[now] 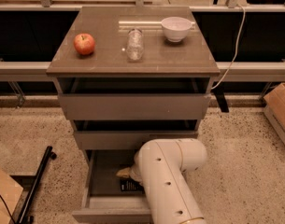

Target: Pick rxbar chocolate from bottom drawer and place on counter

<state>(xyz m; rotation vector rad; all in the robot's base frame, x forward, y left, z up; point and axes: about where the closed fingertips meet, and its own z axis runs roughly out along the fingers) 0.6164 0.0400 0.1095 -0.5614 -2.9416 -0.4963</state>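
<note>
The bottom drawer [101,203] stands pulled out below two partly open drawers. Inside it, a corner of the black rxbar chocolate [128,185] with white lettering peeks out from under my white arm [167,181]. My gripper [124,173] reaches down into the drawer just above the bar; only its tan tip shows past the arm, which hides the rest. The brown counter [109,62] tops the cabinet.
On the counter stand a red apple [84,44], a glass jar [135,44] and a white bowl [176,28]. A cardboard box [280,108] sits on the floor at the right. A black pole [37,185] and another box [2,195] lie at the left.
</note>
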